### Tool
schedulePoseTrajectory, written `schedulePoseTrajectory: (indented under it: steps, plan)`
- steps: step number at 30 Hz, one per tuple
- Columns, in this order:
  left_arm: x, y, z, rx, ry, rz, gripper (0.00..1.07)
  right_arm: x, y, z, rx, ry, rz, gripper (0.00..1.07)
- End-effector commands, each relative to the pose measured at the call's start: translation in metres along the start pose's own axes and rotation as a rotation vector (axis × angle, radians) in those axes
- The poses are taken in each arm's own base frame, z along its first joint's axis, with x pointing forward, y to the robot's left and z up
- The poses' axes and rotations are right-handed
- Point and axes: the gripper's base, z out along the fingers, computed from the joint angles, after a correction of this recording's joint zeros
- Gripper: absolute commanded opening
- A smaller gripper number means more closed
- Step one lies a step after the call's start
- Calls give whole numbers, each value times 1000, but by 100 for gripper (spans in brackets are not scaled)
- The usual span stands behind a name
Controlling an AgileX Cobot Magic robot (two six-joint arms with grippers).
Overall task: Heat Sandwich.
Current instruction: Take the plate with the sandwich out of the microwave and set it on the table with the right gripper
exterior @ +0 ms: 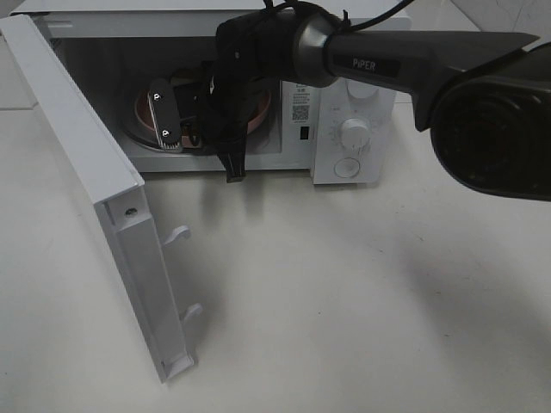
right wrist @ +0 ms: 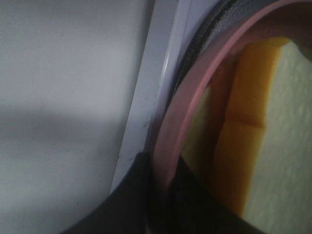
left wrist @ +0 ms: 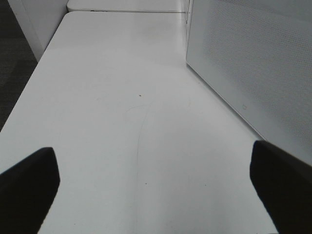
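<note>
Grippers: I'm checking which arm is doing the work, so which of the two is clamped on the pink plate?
The right gripper, pinching the pink plate rim inside the microwave; the left gripper hangs open over bare table.

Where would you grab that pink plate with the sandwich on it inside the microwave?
By its raised rim at the edge nearest the open door, coming in level from the front. The pink plate is shallow and round, and the sandwich covers its middle, so the rim is the only free part. The right hand already pinches that rim there.
</note>
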Motion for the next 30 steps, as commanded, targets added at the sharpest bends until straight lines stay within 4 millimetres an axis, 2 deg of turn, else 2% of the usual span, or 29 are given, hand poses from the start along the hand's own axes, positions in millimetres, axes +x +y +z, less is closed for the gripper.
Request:
schedulePoseTrajectory:
  steps: [1,30]
  plan:
    - [1,0,-2,-1,-23,-3,100,3,7,-5,-41,17,-61,0]
    - [1,0,-2,-1,-23,-3,100,11,30,-47,-1,-5,-303,0]
